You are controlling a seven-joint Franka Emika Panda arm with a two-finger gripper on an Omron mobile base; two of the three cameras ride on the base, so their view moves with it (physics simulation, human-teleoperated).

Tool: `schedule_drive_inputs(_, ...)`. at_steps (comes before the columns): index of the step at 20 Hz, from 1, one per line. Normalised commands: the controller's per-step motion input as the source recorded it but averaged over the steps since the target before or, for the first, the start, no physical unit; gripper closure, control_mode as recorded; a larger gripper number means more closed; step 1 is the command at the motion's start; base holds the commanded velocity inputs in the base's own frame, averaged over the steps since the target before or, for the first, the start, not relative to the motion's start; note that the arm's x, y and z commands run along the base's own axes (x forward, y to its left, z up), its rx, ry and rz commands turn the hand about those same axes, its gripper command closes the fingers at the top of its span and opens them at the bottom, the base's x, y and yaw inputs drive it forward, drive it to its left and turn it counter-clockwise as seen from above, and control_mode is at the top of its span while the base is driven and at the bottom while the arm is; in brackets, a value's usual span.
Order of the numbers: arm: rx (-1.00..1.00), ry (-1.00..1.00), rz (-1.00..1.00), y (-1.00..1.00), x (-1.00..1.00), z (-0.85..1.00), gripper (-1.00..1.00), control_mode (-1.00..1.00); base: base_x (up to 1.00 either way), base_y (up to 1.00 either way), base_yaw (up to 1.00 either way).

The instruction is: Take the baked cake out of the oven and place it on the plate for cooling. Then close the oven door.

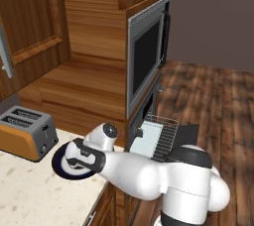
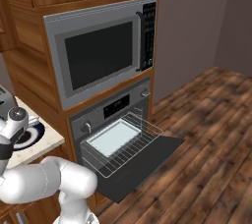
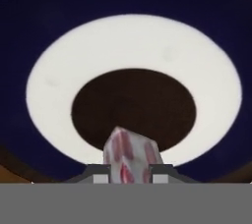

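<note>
The hand view looks straight down at the plate [image 3: 133,41], with its navy rim, white ring and dark brown centre. My gripper [image 3: 129,176] hangs close above it, shut on the baked cake [image 3: 129,155], a small white and red-streaked piece poking up between the fingertips over the near edge of the brown centre. In the left base view my hand covers most of the plate [image 1: 60,166] on the counter. The oven [image 2: 113,110] stands open with its oven door [image 2: 147,164] dropped flat.
A wire rack [image 2: 123,144] holding a pale tray [image 2: 113,137] is pulled out over the open door. A silver microwave [image 2: 98,51] sits above the oven. A toaster [image 1: 25,133] stands left of the plate on the pale counter [image 1: 30,195].
</note>
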Motion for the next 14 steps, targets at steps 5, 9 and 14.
schedule_drive_inputs(5,-0.03,0.0,-0.05,0.06,0.02,0.0,-1.0,-1.0,0.0,0.0,0.0)
schedule_drive_inputs(9,-0.01,0.0,-0.05,0.0,-0.06,0.03,-1.0,-1.0,0.0,0.0,0.0)
schedule_drive_inputs(14,0.0,0.0,-0.08,0.0,-0.24,0.38,-1.0,-1.0,0.0,0.0,0.0)
